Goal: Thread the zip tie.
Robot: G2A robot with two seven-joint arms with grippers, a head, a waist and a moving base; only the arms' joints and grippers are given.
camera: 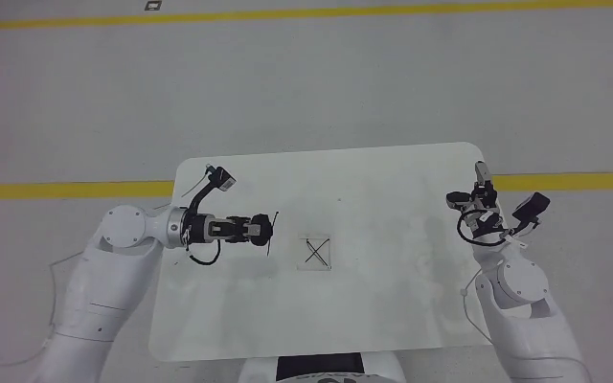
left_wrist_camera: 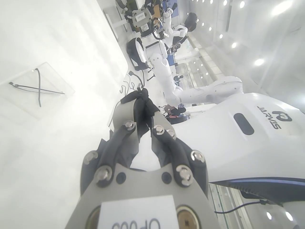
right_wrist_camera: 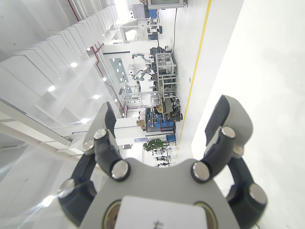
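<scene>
The left claw (left_wrist_camera: pixel 143 100) is pinched shut on a thin black zip tie (camera: pixel 270 246) above the table (camera: pixel 383 316), toward its left edge. The strap sticks out past the fingertips on both sides. Two more zip ties (left_wrist_camera: pixel 39 89) lie crossed on a clear square sheet (left_wrist_camera: pixel 56 78) at the table's centre, near that claw. The right claw (right_wrist_camera: pixel 164 110) is spread wide and holds nothing, at the table's right edge.
</scene>
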